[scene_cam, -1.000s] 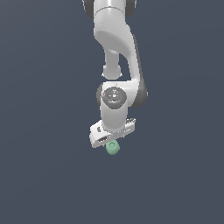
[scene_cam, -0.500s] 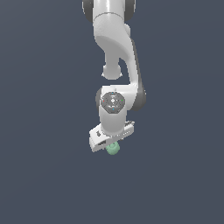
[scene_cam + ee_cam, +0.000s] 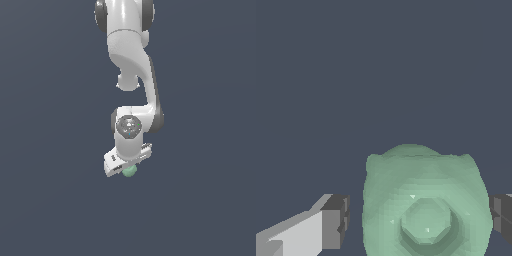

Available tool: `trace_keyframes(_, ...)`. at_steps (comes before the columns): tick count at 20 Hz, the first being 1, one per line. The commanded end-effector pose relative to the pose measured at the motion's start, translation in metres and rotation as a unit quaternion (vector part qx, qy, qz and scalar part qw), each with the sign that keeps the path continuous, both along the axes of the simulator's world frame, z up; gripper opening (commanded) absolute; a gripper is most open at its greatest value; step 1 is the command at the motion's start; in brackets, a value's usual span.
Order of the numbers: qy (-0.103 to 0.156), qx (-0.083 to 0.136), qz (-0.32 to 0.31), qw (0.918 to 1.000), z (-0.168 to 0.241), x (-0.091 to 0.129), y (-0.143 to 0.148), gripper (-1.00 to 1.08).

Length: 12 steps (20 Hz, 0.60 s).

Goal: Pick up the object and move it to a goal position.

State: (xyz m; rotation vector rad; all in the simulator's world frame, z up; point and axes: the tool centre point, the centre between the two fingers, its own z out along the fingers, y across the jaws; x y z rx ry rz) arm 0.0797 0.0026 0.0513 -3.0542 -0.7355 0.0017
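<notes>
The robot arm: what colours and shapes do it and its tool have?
The glossy white, rounded arm has dark grey joint bands and a round grey cap at the wrist. The tool has a white boxy body; its fingers are white with dark grey pads.

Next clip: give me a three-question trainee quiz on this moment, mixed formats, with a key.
1. True or false: in the wrist view, the gripper has both pads pressed against the mint-green object.
2. Multiple choice: in the exterior view, where is the object relative to the gripper?
A. Far off to the exterior view's left
B. Directly under the hand, mostly hidden by it
C. Up beside the arm's base
3. Fill in: the top face of the object shows a round ____.

Key:
1. False; a gap shows on the left side between pad and object.
2. B
3. dimple
</notes>
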Motion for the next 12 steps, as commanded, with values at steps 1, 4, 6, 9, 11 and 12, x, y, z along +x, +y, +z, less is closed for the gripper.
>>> trace_keyframes(1, -0.001, 0.000, 0.001, 1.0000, -0.0094, 0.0002, 0.0002, 1.00)
trace_keyframes(4, -0.001, 0.000, 0.001, 1.0000, -0.0126, 0.0011, 0.0000, 1.00)
trace_keyframes(6, -0.001, 0.000, 0.001, 1.0000, -0.0118, 0.0016, 0.0001, 1.00)
trace_keyframes(9, -0.001, 0.000, 0.001, 1.0000, -0.0118, 0.0016, 0.0001, -1.00)
trace_keyframes(11, -0.001, 0.000, 0.001, 1.0000, -0.0118, 0.0016, 0.0001, -1.00)
trace_keyframes(12, -0.001, 0.000, 0.001, 1.0000, -0.0118, 0.0016, 0.0001, -1.00)
